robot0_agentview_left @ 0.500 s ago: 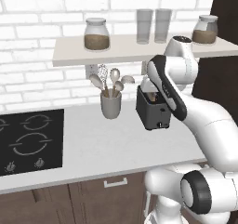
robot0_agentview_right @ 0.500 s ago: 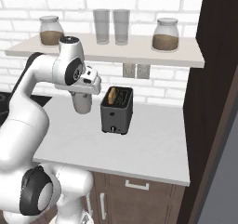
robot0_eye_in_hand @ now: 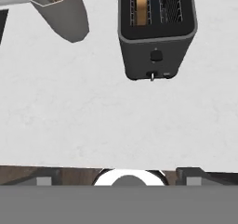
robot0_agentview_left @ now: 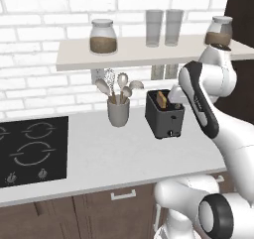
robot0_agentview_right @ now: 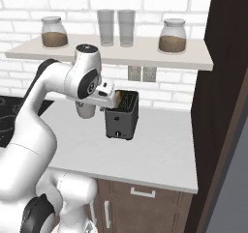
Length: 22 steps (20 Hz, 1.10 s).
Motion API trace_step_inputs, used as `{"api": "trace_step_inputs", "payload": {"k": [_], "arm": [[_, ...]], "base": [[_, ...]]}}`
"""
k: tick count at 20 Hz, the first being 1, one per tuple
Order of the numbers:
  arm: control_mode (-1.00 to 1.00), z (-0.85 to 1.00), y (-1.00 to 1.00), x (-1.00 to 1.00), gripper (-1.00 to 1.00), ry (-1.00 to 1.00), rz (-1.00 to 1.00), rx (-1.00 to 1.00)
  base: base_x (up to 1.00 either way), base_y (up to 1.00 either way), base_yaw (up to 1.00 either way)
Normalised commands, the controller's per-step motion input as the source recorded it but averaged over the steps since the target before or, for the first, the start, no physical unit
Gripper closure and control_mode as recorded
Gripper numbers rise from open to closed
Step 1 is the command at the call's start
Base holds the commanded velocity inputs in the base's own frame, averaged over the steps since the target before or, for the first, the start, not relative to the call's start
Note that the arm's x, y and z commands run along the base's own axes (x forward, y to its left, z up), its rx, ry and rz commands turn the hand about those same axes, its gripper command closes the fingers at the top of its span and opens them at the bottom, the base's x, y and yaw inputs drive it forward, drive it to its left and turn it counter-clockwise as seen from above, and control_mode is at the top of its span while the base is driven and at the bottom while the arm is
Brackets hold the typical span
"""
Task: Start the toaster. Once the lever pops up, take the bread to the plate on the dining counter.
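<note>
The toaster (robot0_agentview_left: 165, 115) stands upright on the white bench (robot0_agentview_left: 114, 158), just under and ahead of the tool (robot0_agentview_right: 112, 95), which hangs above it, spread wide and holding nothing. In the hand view the toaster's knobs face the camera and its slots run away from it. The bread (robot0_eye_in_hand: 140, 4) sits on edge in the left slot. Beside it, a grey cup (robot0_agentview_left: 118, 111) holds utensils.

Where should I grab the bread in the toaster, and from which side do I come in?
Grip the bread by its top edge, coming straight down from above. It stands upright in one slot of the toaster, so the slot walls cover its faces and only that edge is exposed.
</note>
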Motion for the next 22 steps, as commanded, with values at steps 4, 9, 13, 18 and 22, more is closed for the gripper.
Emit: {"api": "trace_step_inputs", "payload": {"k": [4, 9, 13, 18, 22], "arm": [[-1.00, -0.21, -0.63, -0.16, -1.00, 0.00, 0.00, 0.00], [-1.00, -0.17, -0.31, 0.05, -1.00, 0.00, 0.00, 0.00], [-1.00, -0.21, -0.02, 0.37, -1.00, -0.03, 0.00, 0.00], [-1.00, -0.45, -0.14, 0.46, -1.00, -0.11, 0.05, 0.00], [-1.00, -0.54, -0.06, 0.48, -1.00, -0.12, 0.10, 0.00]], "base": [[0.00, 0.00, 0.00], [0.00, 0.00, 0.00], [0.00, 0.00, 0.00], [0.00, 0.00, 0.00], [0.00, 0.00, 0.00]]}}
